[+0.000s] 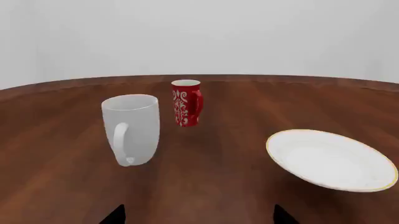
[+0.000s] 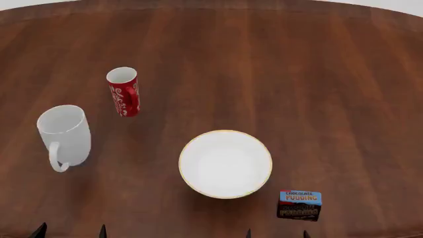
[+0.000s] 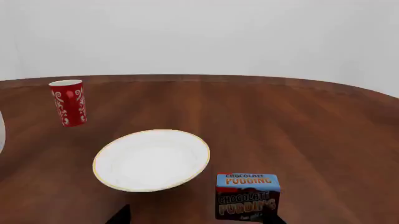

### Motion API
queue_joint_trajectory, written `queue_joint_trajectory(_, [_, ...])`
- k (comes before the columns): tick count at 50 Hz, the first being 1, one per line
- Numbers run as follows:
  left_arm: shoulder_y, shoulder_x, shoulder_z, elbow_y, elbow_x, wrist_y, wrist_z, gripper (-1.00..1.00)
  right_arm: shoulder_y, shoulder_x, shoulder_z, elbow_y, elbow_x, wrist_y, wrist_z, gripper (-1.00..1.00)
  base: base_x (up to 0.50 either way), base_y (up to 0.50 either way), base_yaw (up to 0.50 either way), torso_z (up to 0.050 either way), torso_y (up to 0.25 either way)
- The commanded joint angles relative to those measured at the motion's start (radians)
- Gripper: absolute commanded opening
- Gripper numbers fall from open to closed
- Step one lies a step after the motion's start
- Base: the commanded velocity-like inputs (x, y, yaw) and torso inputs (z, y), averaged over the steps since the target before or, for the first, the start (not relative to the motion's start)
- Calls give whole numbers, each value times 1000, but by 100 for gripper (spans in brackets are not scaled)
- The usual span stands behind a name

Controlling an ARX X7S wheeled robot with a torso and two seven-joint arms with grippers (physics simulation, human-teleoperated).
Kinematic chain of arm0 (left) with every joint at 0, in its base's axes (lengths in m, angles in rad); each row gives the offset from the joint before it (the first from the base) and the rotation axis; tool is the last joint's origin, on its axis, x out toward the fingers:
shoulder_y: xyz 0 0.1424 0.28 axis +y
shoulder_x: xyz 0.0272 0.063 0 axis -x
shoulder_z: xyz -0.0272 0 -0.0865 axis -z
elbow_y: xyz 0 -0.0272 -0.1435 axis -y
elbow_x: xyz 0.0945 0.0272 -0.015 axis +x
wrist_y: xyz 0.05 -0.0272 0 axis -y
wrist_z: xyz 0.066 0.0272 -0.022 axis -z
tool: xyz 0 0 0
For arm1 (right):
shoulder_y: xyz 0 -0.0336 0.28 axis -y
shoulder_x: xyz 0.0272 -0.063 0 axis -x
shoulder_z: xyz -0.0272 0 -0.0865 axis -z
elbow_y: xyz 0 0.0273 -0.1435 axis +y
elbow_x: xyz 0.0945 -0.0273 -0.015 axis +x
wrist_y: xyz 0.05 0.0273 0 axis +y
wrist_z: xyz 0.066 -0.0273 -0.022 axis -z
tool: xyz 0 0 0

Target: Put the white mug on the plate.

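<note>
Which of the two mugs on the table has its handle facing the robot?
The white mug. Its handle loop points toward the robot's side of the table, while the slimmer red mug farther back has its handle turned to the side.

Bright even light, sharp renders, faint shadows

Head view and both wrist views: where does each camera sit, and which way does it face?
Head view: high, looking down on the white mug, plate and pudding box; pincer tips at the lower edge.
Left wrist view: low, looking across the table at the white mug; dark tips show.
Right wrist view: low, facing the plate; dark tips show.
All share the red mug and plate.
</note>
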State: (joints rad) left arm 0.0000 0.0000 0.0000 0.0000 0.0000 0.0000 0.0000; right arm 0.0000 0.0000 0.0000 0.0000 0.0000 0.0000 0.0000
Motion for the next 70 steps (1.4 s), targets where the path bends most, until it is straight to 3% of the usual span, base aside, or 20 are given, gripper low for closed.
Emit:
queue_joint_trajectory(1, [4,-14,15,22,-14,-18,-16,100,-4,8,-10,-18,8,14,10,100,0,0,0,0,0])
queue_joint_trajectory(15, [7,-50,93,47,-43,-21,-43,100,-17,56,-57,-74,52,32,50,100,0,0,0,0,0])
queue_joint_trajectory(17, [9,-57,99,39,-36,32,-48,100,-20,61,-64,-84,49,35,55,100,0,0,0,0,0])
queue_joint_trajectory(44, [14,-124,133,251,-78,-151,-76,100,-42,110,-89,-205,66,92,111,100,0,0,0,50,61])
queue_joint_trajectory(70, [23,-163,154,338,-84,-195,-102,100,-44,153,-121,-319,56,183,148,100,0,0,0,50,67])
